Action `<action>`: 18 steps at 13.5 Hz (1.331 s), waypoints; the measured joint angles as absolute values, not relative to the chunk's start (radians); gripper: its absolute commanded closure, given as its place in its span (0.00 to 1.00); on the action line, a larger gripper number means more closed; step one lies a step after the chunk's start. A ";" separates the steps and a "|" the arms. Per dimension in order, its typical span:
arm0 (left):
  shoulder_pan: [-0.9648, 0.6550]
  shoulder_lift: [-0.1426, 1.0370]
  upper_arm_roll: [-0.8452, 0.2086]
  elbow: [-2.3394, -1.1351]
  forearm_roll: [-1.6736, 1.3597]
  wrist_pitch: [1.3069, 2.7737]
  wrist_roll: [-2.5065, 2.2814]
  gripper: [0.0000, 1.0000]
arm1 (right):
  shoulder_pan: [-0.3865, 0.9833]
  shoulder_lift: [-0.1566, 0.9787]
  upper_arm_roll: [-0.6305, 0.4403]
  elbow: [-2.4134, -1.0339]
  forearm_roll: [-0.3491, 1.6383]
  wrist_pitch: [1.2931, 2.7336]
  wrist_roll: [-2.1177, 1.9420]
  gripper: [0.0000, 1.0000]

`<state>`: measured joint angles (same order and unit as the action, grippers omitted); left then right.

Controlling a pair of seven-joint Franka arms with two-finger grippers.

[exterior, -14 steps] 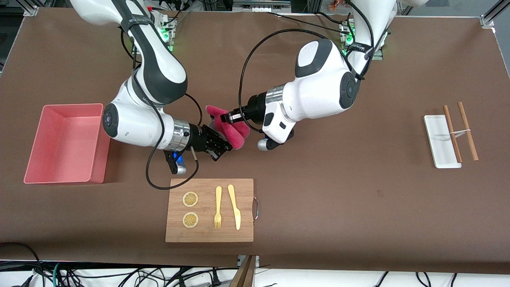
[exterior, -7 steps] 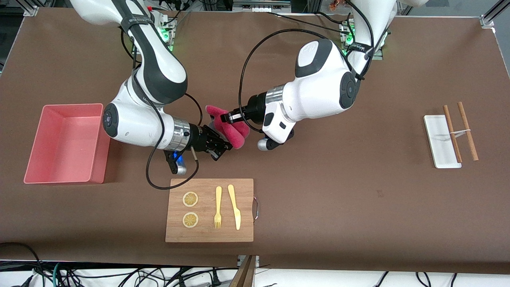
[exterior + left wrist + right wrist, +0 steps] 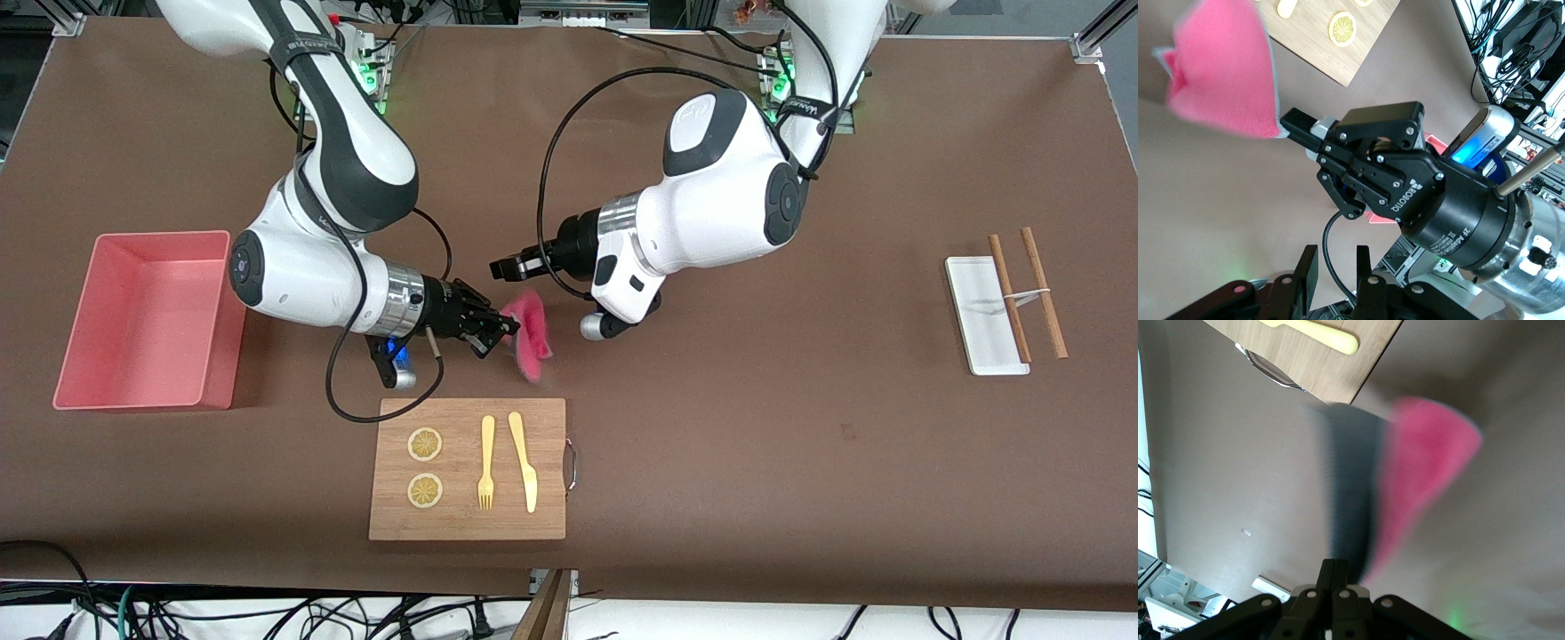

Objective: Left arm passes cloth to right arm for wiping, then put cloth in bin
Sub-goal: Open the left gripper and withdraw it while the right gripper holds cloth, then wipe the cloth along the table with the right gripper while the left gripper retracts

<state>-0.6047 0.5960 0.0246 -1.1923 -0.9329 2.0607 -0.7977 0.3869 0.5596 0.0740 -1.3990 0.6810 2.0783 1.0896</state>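
The magenta-pink cloth [image 3: 531, 334] hangs from my right gripper [image 3: 508, 331], which is shut on its edge, over the bare table close to the cutting board. In the right wrist view the cloth [image 3: 1426, 470] trails blurred from my shut right gripper [image 3: 1338, 577]. My left gripper [image 3: 496, 266] is open and empty, just above and apart from the cloth. In the left wrist view its open jaws [image 3: 1335, 273] face the right gripper [image 3: 1295, 125] holding the cloth [image 3: 1221, 70]. The salmon-pink bin [image 3: 164, 235] stands empty at the right arm's end of the table.
A wooden cutting board [image 3: 542, 524] with two lemon slices, a yellow fork [image 3: 486, 462] and a knife [image 3: 523, 460] lies nearer the front camera than the grippers. A white tray [image 3: 978, 307] with chopsticks [image 3: 1042, 289] sits at the left arm's end.
The left gripper has let go of the cloth and drawn back a little. The cloth now hangs from the right gripper alone and has swung down toward the cutting board.
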 measured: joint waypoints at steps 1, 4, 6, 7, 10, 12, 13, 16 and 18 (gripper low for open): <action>-0.601 0.596 0.025 -1.192 -0.933 2.057 -0.798 0.74 | 0.387 0.560 0.074 -1.399 0.681 2.078 1.089 1.00; -0.589 0.593 0.026 -1.192 -0.933 2.027 -0.799 0.75 | 0.387 0.560 0.074 -1.399 0.681 2.078 1.087 1.00; -0.572 0.588 0.028 -1.192 -0.933 1.990 -0.802 0.68 | 0.387 0.560 0.074 -1.399 0.681 2.064 1.086 1.00; -0.556 0.584 0.029 -1.192 -0.933 1.952 -0.802 0.48 | 0.386 0.559 0.073 -1.399 0.681 2.045 1.085 1.00; -0.485 0.566 0.037 -1.192 -0.892 1.787 -0.800 0.00 | 0.383 0.548 0.066 -1.392 0.679 1.942 1.085 1.00; -0.449 0.546 0.037 -1.192 -0.806 1.693 -0.801 0.00 | 0.382 0.528 0.063 -1.387 0.654 1.849 1.085 1.00; -0.437 0.536 0.038 -1.192 -0.763 1.648 -0.801 0.00 | 0.382 0.516 0.063 -1.387 0.636 1.802 1.085 1.00; -0.405 0.512 0.039 -1.192 -0.596 1.580 -0.801 0.00 | 0.383 0.485 0.064 -1.387 0.614 1.655 1.085 1.00; -0.389 0.502 0.040 -1.205 -0.535 1.559 -0.800 0.00 | 0.385 0.482 0.065 -1.390 0.612 1.575 1.071 1.00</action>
